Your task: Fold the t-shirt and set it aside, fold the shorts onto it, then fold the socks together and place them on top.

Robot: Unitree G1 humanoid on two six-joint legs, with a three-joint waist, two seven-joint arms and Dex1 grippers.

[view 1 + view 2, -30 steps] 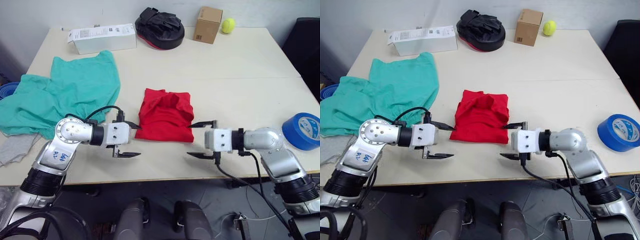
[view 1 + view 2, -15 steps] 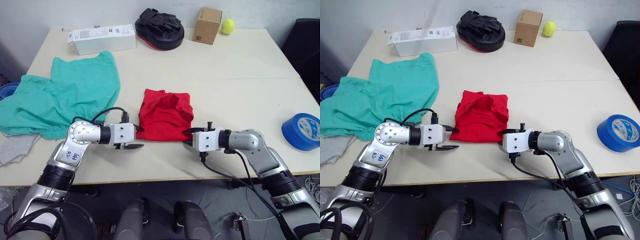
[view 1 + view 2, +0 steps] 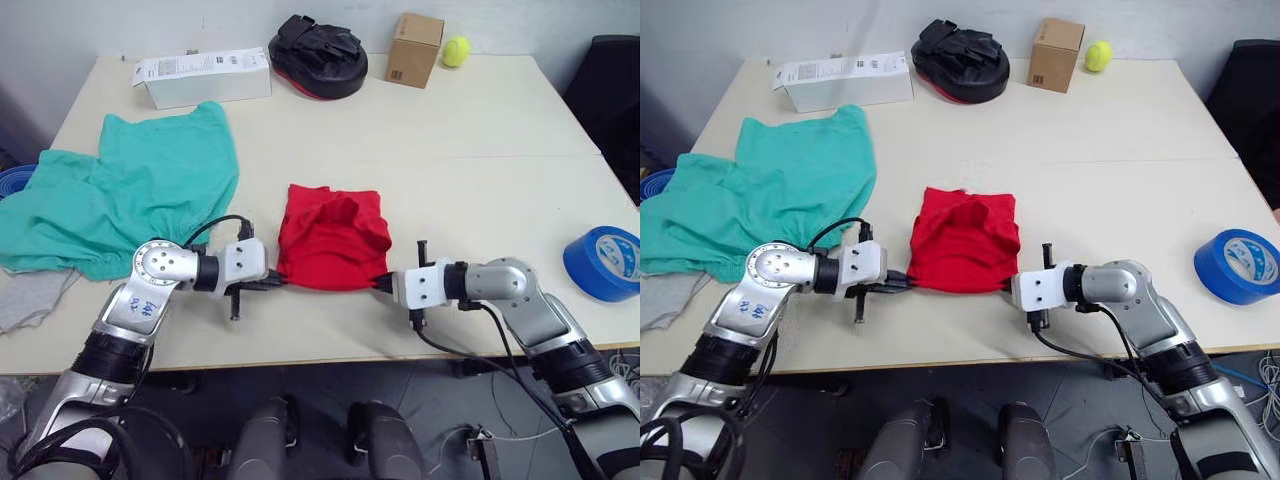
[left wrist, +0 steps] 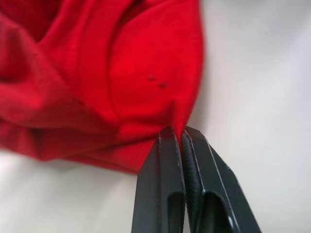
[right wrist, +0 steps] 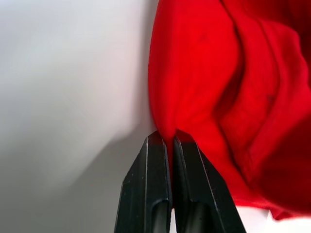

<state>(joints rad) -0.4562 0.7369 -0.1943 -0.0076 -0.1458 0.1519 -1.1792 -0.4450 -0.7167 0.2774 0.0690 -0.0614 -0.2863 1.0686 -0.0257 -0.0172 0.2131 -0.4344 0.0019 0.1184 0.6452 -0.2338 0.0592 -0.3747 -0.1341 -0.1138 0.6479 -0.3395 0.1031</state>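
Left gripper (image 3: 272, 284) and right gripper (image 3: 383, 283) both clamped on near corners of folded t-shirt (image 3: 333, 236), mid-table. Lift evenly, keep corners level when setting aside. Shorts (image 3: 130, 190) far left, grey sock (image 3: 28, 298) beside them.

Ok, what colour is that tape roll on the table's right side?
Blue; the tape roll shows best in the right eye view.
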